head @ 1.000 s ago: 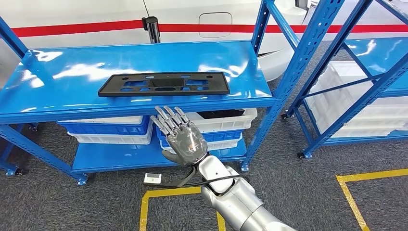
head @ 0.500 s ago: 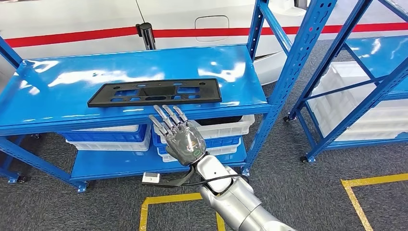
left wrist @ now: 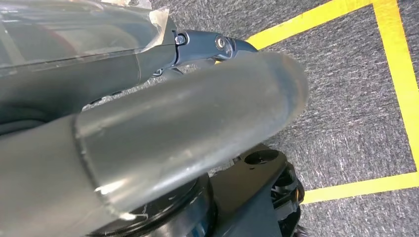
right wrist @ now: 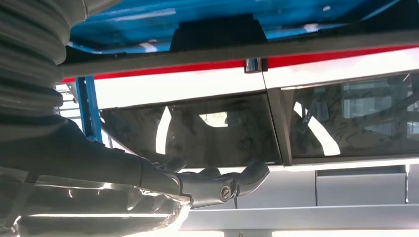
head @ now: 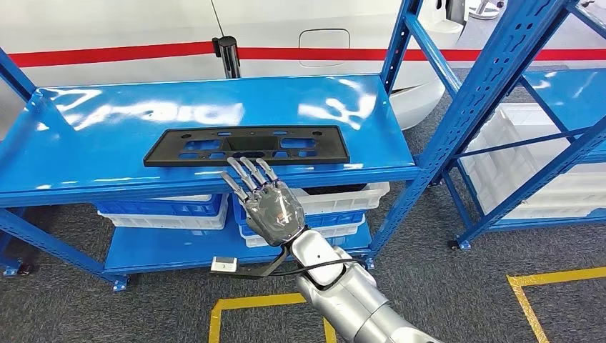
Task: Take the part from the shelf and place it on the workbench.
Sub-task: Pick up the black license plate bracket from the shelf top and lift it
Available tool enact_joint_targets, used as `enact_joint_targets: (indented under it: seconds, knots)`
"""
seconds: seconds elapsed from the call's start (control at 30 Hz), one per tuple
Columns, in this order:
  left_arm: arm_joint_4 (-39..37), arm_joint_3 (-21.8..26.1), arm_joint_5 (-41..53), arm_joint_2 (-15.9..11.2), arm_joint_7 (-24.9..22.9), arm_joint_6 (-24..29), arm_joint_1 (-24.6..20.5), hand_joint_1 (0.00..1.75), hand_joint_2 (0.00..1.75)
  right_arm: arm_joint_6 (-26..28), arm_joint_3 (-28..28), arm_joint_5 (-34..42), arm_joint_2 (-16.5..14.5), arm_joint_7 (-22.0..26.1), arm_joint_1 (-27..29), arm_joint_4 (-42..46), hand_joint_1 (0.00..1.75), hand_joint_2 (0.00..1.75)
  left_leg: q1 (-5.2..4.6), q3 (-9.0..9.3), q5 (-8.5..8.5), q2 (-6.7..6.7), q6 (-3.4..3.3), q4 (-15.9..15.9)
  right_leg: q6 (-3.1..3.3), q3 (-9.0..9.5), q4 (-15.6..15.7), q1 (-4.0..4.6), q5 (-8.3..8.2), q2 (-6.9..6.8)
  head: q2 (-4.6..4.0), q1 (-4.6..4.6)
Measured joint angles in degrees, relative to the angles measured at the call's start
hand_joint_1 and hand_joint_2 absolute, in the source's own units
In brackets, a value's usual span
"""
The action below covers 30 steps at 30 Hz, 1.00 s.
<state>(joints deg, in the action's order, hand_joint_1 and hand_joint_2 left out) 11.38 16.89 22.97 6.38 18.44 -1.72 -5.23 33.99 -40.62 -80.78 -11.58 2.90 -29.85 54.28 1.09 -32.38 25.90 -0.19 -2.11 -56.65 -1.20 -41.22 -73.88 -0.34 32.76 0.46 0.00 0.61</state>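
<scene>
The glossy blue steel shelf (head: 86,128) carries the part (head: 246,145), a flat black plastic panel pierced with cut-outs, near its front edge. The right hand (head: 268,204) hovers at that edge, above the shelf's level, fingers spread, holding nothing. The left hand (left wrist: 148,143) is a grey blur; I cannot tell its state.

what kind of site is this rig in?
Likely a factory or warehouse floor, perhaps automotive: blue steel shelving holding a black plastic part, stacked storage bins beneath, yellow floor tape, and a white vehicle body behind a red barrier belt.
</scene>
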Motion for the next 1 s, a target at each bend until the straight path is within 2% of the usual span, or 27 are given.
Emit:
enact_joint_targets:
  seconds: [0.03, 0.07, 0.1, 0.13, 0.17, 0.2, 0.27, 0.33, 0.4, 0.47, 0.5, 0.53, 0.57, 0.6, 0.63, 0.67, 0.7, 0.73, 0.8, 0.87, 0.9, 0.93, 1.0]
  knots:
    - [-0.01, 0.07, 0.00, 0.00, -0.01, -0.01, 0.05, 0.00, 0.00, 0.00, -0.01, 0.00, 0.04, -0.01, 0.07, -0.09, 0.00, 1.75, -0.08, 0.25, 0.21, -0.06, 0.02, -0.01, -0.39, -0.47, 0.31, -0.01, -0.91, 0.00, 0.00, -0.02]
    - [-0.01, 0.13, 0.00, 0.01, -0.01, -0.02, 0.09, 0.00, 0.00, 0.00, -0.02, 0.00, 0.04, -0.01, 0.08, -0.15, 0.00, 1.75, -0.11, 0.62, 0.47, -0.11, 0.11, -0.01, -0.86, 0.43, 3.18, -0.01, -2.70, -0.02, 0.00, -0.03]
    - [-0.01, 0.19, 0.01, 0.03, -0.01, -0.02, 0.13, 0.00, 0.00, 0.00, -0.04, 0.00, 0.04, -0.01, 0.06, -0.17, 0.00, 1.75, -0.13, 1.01, 0.77, -0.18, 0.26, -0.01, -1.24, 2.21, 7.59, -0.01, -4.92, -0.12, 0.00, -0.07]
    - [-0.01, 0.24, 0.01, 0.06, -0.01, -0.02, 0.12, 0.00, 0.00, 0.00, -0.05, 0.01, 0.03, -0.02, 0.02, -0.20, 0.00, 1.75, -0.28, 1.36, 1.16, -0.24, 0.53, -0.07, -1.29, 4.07, 11.74, 0.06, -6.81, -0.22, 0.00, -0.11]
    - [-0.01, 0.28, 0.01, 0.09, -0.01, -0.02, 0.10, 0.00, 0.00, 0.00, -0.06, 0.01, 0.02, -0.01, -0.02, -0.22, 0.00, 1.75, -0.32, 1.61, 1.50, -0.29, 0.85, -0.07, -1.02, 5.48, 14.81, 0.20, -8.07, -0.31, 0.00, -0.18]
    - [-0.01, 0.31, 0.02, 0.16, -0.01, -0.02, 0.08, 0.00, 0.00, 0.00, -0.07, 0.01, 0.01, 0.00, -0.04, -0.24, 0.00, 1.75, -0.32, 1.76, 1.75, -0.31, 1.24, -0.05, -0.50, 6.21, 16.33, 0.62, -8.58, -0.37, 0.00, -0.21]
    - [-0.01, 0.34, 0.02, 0.28, -0.02, -0.03, 0.04, 0.00, 0.00, 0.04, -0.08, 0.02, 0.00, 0.02, -0.06, -0.26, 0.00, 1.75, -0.21, 2.06, 2.09, -0.26, 2.09, 0.19, 0.80, 6.43, 16.63, 1.02, -8.44, -0.31, 0.00, -0.34]
    - [0.02, 0.37, 0.02, 0.34, -0.01, -0.02, 0.01, 0.00, 0.00, 0.09, -0.08, 0.04, -0.08, 0.05, -0.05, -0.25, 0.00, 1.75, -0.10, 2.16, 2.52, -0.13, 2.74, -0.05, 1.67, 7.05, 17.22, 0.38, -8.45, -0.18, 0.00, -0.40]
    - [0.03, 0.38, 0.02, 0.34, 0.01, -0.01, -0.01, 0.00, 0.00, 0.11, -0.08, 0.04, -0.15, 0.07, -0.04, -0.25, 0.00, 1.75, 0.00, 1.96, 2.87, -0.04, 2.97, -0.61, 1.97, 7.57, 17.64, -0.16, -8.50, -0.07, 0.00, -0.34]
    - [0.03, 0.38, 0.02, 0.35, 0.01, -0.01, -0.02, 0.00, 0.00, 0.11, -0.09, 0.04, -0.18, 0.08, -0.07, -0.25, 0.00, 1.75, 0.03, 1.63, 3.28, -0.02, 3.04, -1.39, 2.21, 7.70, 17.67, -0.16, -8.41, -0.07, 0.00, -0.28]
    - [0.03, 0.38, 0.02, 0.36, 0.01, -0.02, -0.02, 0.00, 0.00, 0.11, -0.10, 0.04, -0.22, 0.08, -0.08, -0.26, 0.00, 1.75, 0.08, 0.75, 4.14, -0.02, 3.17, -3.17, 2.46, 7.85, 17.66, -0.11, -8.29, -0.09, 0.00, -0.24]
    - [0.03, 0.39, 0.02, 0.37, 0.01, -0.02, 0.01, 0.00, 0.00, 0.11, -0.13, 0.04, -0.25, 0.10, -0.07, -0.33, 0.00, 1.75, 0.14, -1.24, 5.61, -0.02, 3.41, -6.75, 2.83, 8.09, 17.65, 0.03, -8.07, -0.12, 0.00, -0.21]
    - [0.03, 0.43, 0.02, 0.38, 0.01, -0.03, 0.06, 0.00, 0.00, 0.11, -0.16, 0.04, -0.28, 0.12, 0.02, -0.45, 0.00, 1.75, 0.19, -3.56, 5.77, -0.01, 3.60, -9.68, 3.18, 8.54, 17.63, 0.28, -7.66, -0.04, 0.00, -0.15]
    - [0.03, 0.48, 0.02, 0.39, 0.01, -0.03, 0.11, 0.00, 0.00, 0.11, -0.19, 0.04, -0.29, 0.14, 0.12, -0.56, 0.00, 1.75, 0.19, -5.13, 4.80, 0.00, 3.65, -10.78, 3.35, 9.07, 17.61, 0.56, -7.24, 0.09, 0.00, -0.15]
    - [0.03, 0.52, 0.02, 0.39, 0.00, -0.03, 0.16, 0.00, 0.00, 0.12, -0.21, 0.04, -0.30, 0.15, 0.20, -0.67, 0.00, 1.75, 0.11, -5.45, 2.52, 0.00, 3.36, -9.24, 3.44, 9.63, 17.61, 0.81, -6.78, 0.23, 0.00, -0.14]
    - [0.03, 0.58, 0.02, 0.31, -0.01, -0.02, 0.14, 0.00, 0.00, 0.13, -0.21, 0.04, -0.31, 0.16, 0.25, -0.74, 0.00, 1.75, -0.05, -4.48, -0.08, 0.04, 2.75, -5.67, 3.36, 10.15, 17.65, 0.98, -6.38, 0.36, 0.00, -0.20]
    - [0.03, 0.61, 0.01, 0.26, -0.01, -0.03, 0.09, 0.00, 0.00, 0.13, -0.21, 0.04, -0.31, 0.16, 0.20, -0.75, 0.00, 1.75, -0.33, -3.12, -1.39, 0.07, 2.09, -2.52, 3.20, 10.39, 17.67, 1.07, -6.14, 0.40, 0.00, -0.28]
    - [0.03, 0.62, 0.01, 0.20, -0.02, -0.03, 0.03, 0.00, 0.00, 0.14, -0.21, 0.05, -0.30, 0.16, 0.17, -0.77, 0.00, 1.75, -0.63, -2.24, -1.84, 0.10, 1.46, -0.63, 2.98, 10.49, 17.70, 1.08, -5.94, 0.40, 0.00, -0.30]
    - [0.03, 0.62, 0.00, 0.19, -0.03, -0.03, -0.07, 0.00, 0.00, 0.16, -0.22, 0.04, -0.31, 0.16, 0.15, -0.79, 0.00, 1.75, -1.06, -1.77, -1.41, 0.12, 0.62, 0.14, 2.43, 10.56, 17.89, 1.03, -5.68, 0.36, 0.00, -0.26]
    - [0.04, 0.62, 0.00, 0.29, -0.02, -0.03, -0.08, 0.00, 0.00, 0.23, -0.24, 0.00, -0.40, 0.16, 0.14, -0.81, 0.00, 1.75, -0.68, -0.65, -1.65, 0.22, 0.04, 1.25, 1.94, 10.45, 17.40, 1.09, -5.26, 0.23, 0.00, -0.24]
    - [0.05, 0.62, 0.00, 0.34, -0.01, -0.02, -0.10, 0.00, 0.00, 0.30, -0.26, -0.01, -0.44, 0.16, 0.05, -0.85, 0.00, 1.75, -0.43, 0.04, -1.83, 0.30, -0.21, 1.90, 1.79, 9.72, 15.85, 1.12, -4.64, 0.18, 0.00, -0.30]
    - [0.05, 0.63, -0.01, 0.39, 0.00, -0.02, -0.15, 0.00, 0.00, 0.38, -0.27, -0.02, -0.44, 0.16, 0.00, -0.92, 0.00, 1.75, -0.18, 0.64, -1.90, 0.38, -0.36, 2.38, 1.70, 8.19, 12.94, 0.99, -3.62, 0.13, 0.00, -0.34]
    - [0.05, 0.64, -0.02, 0.42, 0.01, -0.02, -0.24, 0.00, 0.00, 0.49, -0.31, -0.02, -0.26, 0.16, 0.05, -1.15, 0.00, 1.75, -0.07, 1.12, -1.57, 0.39, -0.41, 2.52, 1.40, 3.52, 4.90, 0.39, -1.20, 0.11, 0.00, -0.40]
